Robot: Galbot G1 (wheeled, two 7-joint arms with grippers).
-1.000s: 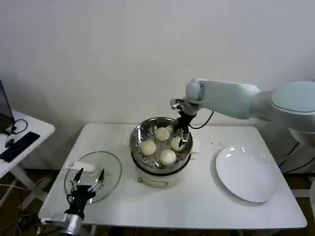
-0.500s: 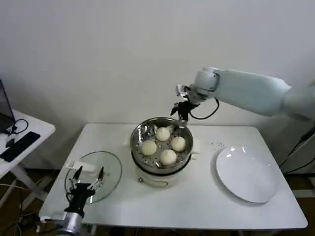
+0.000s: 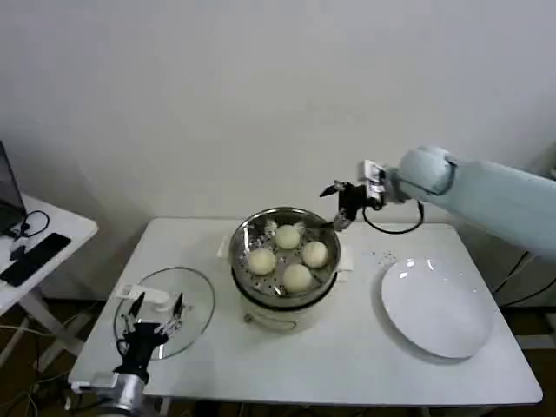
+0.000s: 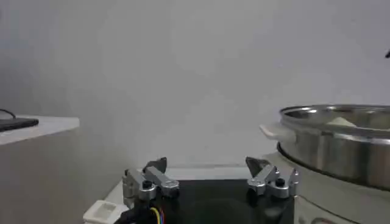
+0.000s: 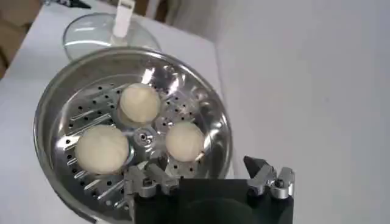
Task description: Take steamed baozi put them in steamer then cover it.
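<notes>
Head looks down; wrist cameras share the steamer (image 3: 284, 257).

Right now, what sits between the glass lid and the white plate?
In the head view, the steamer, holding four baozi, stands between the lid and the plate.

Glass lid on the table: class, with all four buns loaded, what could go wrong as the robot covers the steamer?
1. The glass lid lies flat near the table's front-left edge; the open left gripper above it might nudge it off.
2. Its white knob sits off to one side, so a grasp could tilt or slip.
3. The right gripper, open, hovers by the steamer rim and could obstruct the lid above the baozi.
</notes>
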